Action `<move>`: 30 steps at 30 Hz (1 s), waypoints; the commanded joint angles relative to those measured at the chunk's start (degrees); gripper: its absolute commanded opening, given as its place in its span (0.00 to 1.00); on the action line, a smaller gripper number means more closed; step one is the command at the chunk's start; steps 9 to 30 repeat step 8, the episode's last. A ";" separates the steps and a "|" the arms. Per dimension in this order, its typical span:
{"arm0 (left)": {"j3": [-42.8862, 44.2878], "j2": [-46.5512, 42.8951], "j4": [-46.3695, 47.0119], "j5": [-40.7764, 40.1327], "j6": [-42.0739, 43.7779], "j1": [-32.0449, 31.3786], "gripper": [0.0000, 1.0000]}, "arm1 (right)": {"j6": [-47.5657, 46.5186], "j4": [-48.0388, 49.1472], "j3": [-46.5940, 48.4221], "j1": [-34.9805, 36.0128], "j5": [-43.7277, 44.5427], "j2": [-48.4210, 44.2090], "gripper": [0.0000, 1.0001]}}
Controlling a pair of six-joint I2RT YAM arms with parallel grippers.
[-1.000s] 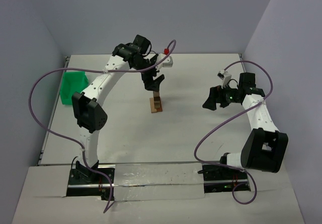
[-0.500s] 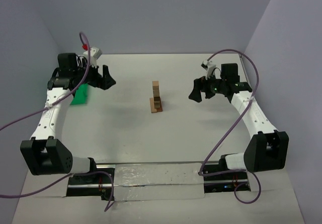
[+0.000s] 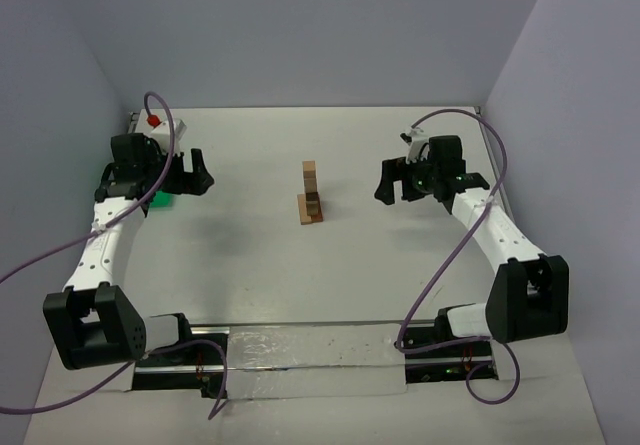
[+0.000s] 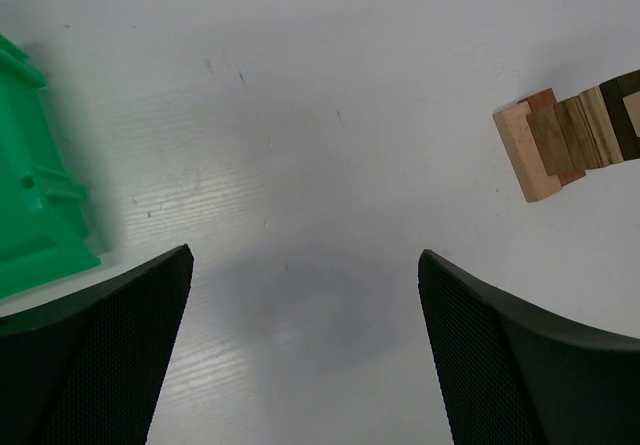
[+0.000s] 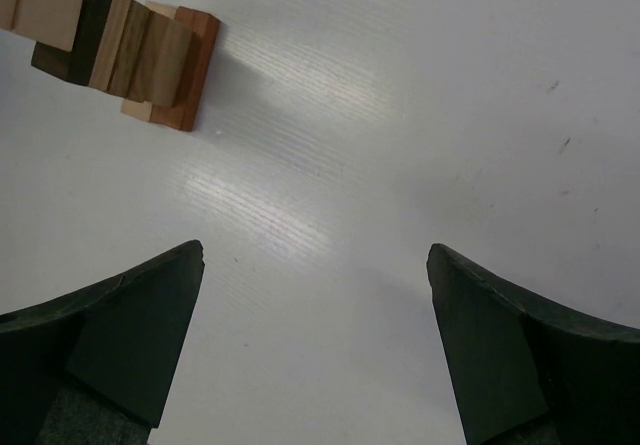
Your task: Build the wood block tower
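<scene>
At the near edge of the tabletop (image 3: pixel 300 275) the two arms rise from their bases, the left arm (image 3: pixel 100 250) along the left side and the right arm (image 3: pixel 495 230) along the right.

Farther in, the left hand (image 3: pixel 200 171) hangs above the tabletop with its jaws spread wide and nothing between them. Its own camera shows only bare white surface between the two dark fingers (image 4: pixel 110 355). The right hand (image 3: pixel 391 179) is spread just as wide and holds nothing. It faces inward toward the middle.

Between the two hands, well apart from each, the tower (image 3: pixel 312 193) stands roughly midway across the tabletop. Its long axis is upright. A flat reddish-brown base piece (image 3: pixel 311 214) lies on the tabletop, a dark block (image 3: pixel 314 203) sits above it, and light tan blocks (image 3: pixel 311 173) carry on to the top.

From the left wrist the tower shows at the right edge, its top running off to the right. From the right wrist it sits in the upper left corner, its top pointing off that way.

A green tray (image 4: pixel 35 205) lies near the left hand, on its outer side, by the tabletop's left edge.
</scene>
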 commanded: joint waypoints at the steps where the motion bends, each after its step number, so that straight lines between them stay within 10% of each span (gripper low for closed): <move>1: 1.20 -1.56 2.75 -0.51 -0.91 0.08 0.99 | 0.94 3.39 0.05 0.34 3.90 -3.33 1.00; 30: 0.28 -3.71 3.90 -0.32 -0.94 0.12 0.99 | 0.28 1.99 1.67 0.34 5.99 -4.63 1.00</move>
